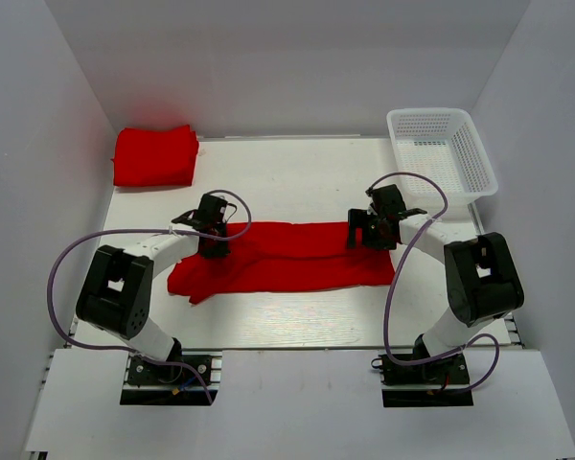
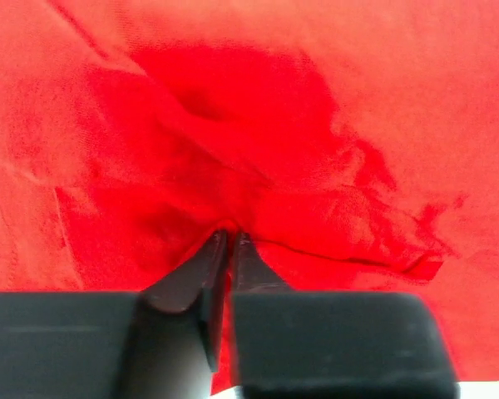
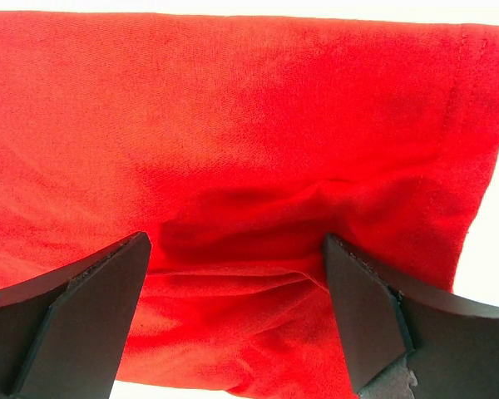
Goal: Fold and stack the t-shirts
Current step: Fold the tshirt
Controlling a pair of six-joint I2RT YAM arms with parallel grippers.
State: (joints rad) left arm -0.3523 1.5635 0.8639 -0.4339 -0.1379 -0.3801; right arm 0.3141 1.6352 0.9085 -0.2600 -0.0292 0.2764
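the white worktop (image 1: 297, 172) carries everything. across its middle lies the spread t-shirt (image 1: 297, 257), already narrowed to a long red band. its long axis runs left to right in the top view, from lower left of centre to right of centre. a folded red pile (image 1: 153, 156) sits in the upper left corner, well apart from the band, and the white basket (image 1: 474, 153) stands in the upper right.

the move ahead seems to turn on that long axis, because the two arms share it between them. the left claw (image 1: 214, 240) is down on the band's left part and the right claw (image 1: 372, 233) on its right end, so each end has its own nearer arm.

in the left wrist view the left claw (image 2: 227, 237) is pressed together with a pucker of red cloth pinched at its tips, and creases fan out from that point. in the right wrist view the right claw (image 3: 237, 249) stands wide apart. it straddles a low ridge of cloth (image 3: 233, 199) that lies straight ahead between its fingers, and a stitched hem (image 3: 461, 100) runs down the right of the frame.

as i judge it, the right side has to clamp before both ends can be lifted together and carried across the band.
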